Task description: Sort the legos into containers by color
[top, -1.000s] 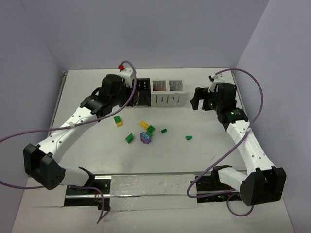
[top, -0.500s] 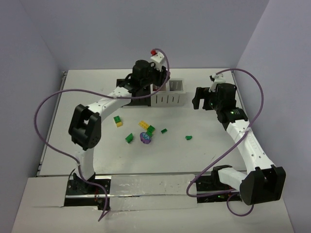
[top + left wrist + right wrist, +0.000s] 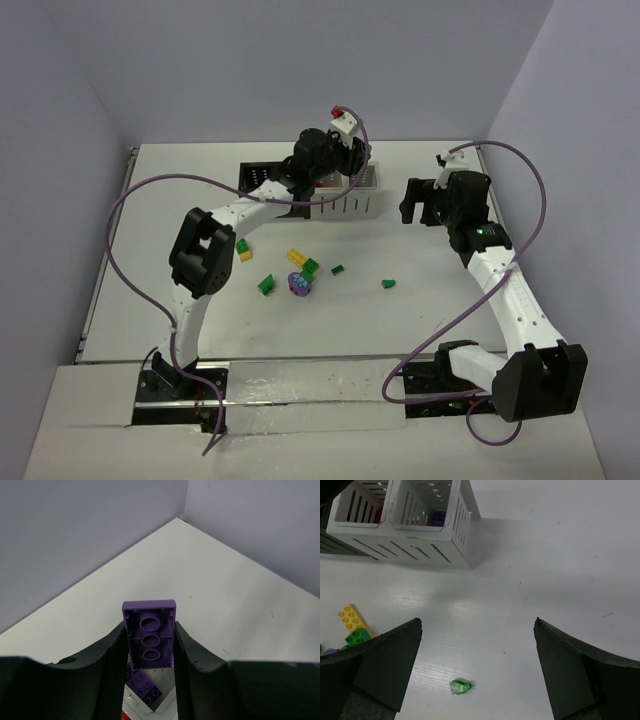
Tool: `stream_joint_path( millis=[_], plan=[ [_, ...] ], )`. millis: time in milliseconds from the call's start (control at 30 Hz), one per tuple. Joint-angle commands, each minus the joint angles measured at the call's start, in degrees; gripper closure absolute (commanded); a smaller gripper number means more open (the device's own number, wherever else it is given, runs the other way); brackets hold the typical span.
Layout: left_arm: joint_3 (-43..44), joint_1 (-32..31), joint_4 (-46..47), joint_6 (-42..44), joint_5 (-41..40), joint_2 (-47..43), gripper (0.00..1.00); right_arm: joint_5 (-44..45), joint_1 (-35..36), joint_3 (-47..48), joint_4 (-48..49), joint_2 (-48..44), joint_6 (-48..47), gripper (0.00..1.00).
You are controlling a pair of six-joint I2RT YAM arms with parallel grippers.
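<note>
We see the bench [image 3: 420,300] with the bins [image 3: 345,205] at its back. Over them our left jaws pinch a purple brick [image 3: 149,612] by its long sides, while the right jaws stand spread. Other legos [image 3: 300,270] lie loose mid-bench. We judge them light, rigid and slick, best gripped across flat sides.

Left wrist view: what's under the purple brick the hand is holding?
Below the held brick is a white bin with another purple brick inside. The left hand and its fingers cover the rest of the bin, so other contents cannot be seen.
</note>
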Motion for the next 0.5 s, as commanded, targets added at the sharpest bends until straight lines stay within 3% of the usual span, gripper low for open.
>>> stream_joint_path(
  millis=[0,133,367,467],
  plan=[
    [3.2,-0.6,2.6,0.2,-1.7,2.7,0.89,0.0,-0.4,2.9,0.6,0.5,-0.3,0.00],
    [3.4,-0.7,2.3,-0.4,-1.4,4.2,0.84,-0.2,-0.4,3.2,0.4,0.5,-0.6,0.00],
    [5.5,-0.6,1.2,-1.4,-3.3,5.9,0.44,-0.9,-0.4,3.2,0.0,0.5,-1.2,0.00],
    [6.6,-0.6,0.5,-1.8,-3.1,5.5,0.33,-0.9,-0.4,3.2,0.1,0.3,-1.6,0.00]
  ],
)
